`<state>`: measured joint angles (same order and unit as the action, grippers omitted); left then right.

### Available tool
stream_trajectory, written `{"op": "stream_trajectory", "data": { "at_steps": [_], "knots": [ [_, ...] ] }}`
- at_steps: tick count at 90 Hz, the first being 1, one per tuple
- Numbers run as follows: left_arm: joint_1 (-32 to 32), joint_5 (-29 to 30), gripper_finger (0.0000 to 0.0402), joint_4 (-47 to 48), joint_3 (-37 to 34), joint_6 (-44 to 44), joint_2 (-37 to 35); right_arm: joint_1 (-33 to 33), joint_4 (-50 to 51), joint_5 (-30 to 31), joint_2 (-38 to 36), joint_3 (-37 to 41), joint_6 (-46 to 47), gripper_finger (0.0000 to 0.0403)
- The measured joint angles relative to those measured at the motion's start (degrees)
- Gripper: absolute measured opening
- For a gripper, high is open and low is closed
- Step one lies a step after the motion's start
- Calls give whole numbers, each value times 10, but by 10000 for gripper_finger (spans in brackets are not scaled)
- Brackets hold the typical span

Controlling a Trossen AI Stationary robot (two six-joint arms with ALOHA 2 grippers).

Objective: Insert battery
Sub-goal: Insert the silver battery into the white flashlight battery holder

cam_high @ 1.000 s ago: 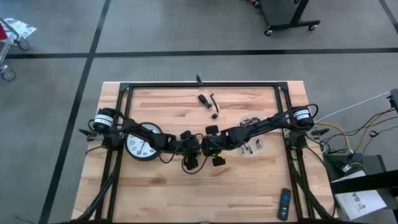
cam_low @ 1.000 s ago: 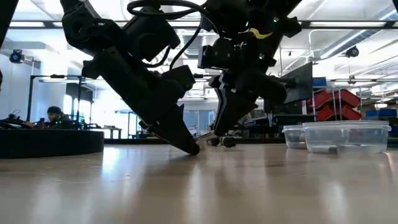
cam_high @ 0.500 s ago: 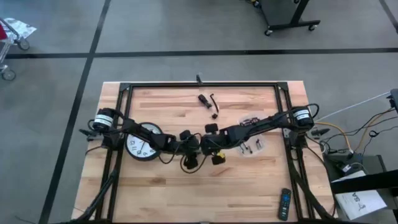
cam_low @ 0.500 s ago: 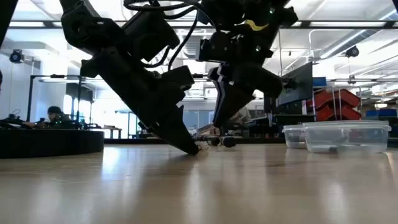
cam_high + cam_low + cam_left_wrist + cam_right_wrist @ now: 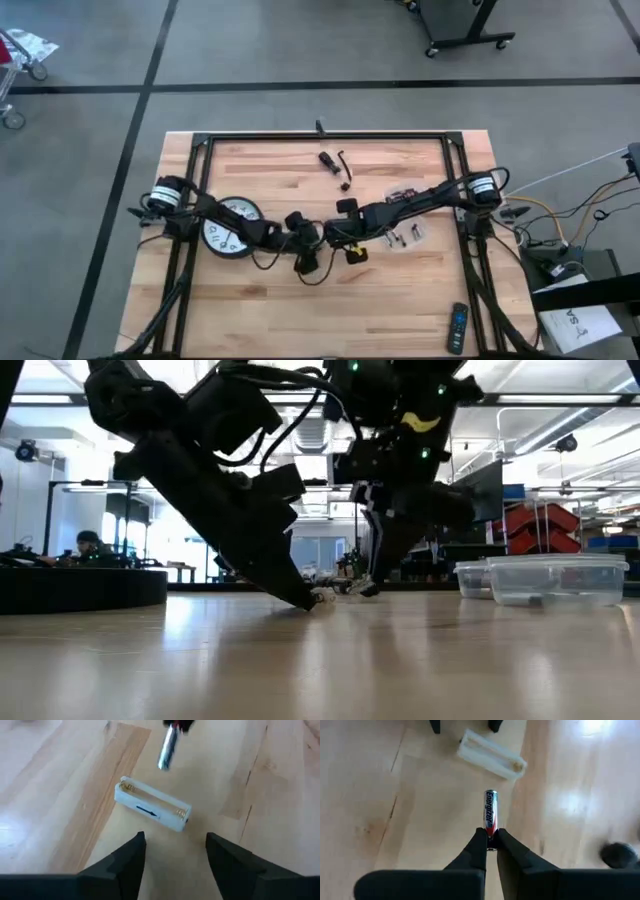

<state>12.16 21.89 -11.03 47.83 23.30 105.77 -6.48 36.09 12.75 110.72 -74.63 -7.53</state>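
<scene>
A white battery holder (image 5: 152,810) lies flat on the wooden table (image 5: 400,290), its slot up and springs showing. My left gripper (image 5: 175,839) stands open just short of the holder's long side, touching nothing. From the opposite side, my right gripper (image 5: 490,835) is shut on an AA battery (image 5: 490,812). The battery's free end (image 5: 163,765) hangs near the holder's other long side. In the high view both grippers (image 5: 322,241) meet at mid-table and hide the holder. My right gripper pinches the battery's rear end (image 5: 490,831) between its two fingertips. The battery sticks out past the fingers, at an angle to them. The fingers slant down toward the table. The battery is about level, close above the table beside the holder.
A wall clock (image 5: 228,228) lies face up under my left arm. A clear tub (image 5: 405,234) with small parts sits by my right arm, also seen as a clear tub (image 5: 555,580). Black tools (image 5: 335,165) lie toward the far edge, a remote (image 5: 456,328) near the right corner.
My right gripper has come down toward the table with the battery, still shut on it. My left arm has shifted its pose slightly while its fingertips stayed low by the holder.
</scene>
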Motion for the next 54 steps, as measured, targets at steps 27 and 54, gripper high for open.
{"op": "stream_trajectory", "data": {
  "at_steps": [27, 54],
  "knots": [
    [-1, 8, 201, -26, -11, 0, 1, -1, -57, -40, 16, 0, 0, 3],
    [0, 8, 207, -105, -50, 7, 1, -4, -73, -46, 16, 0, 0, 3]
  ]
}}
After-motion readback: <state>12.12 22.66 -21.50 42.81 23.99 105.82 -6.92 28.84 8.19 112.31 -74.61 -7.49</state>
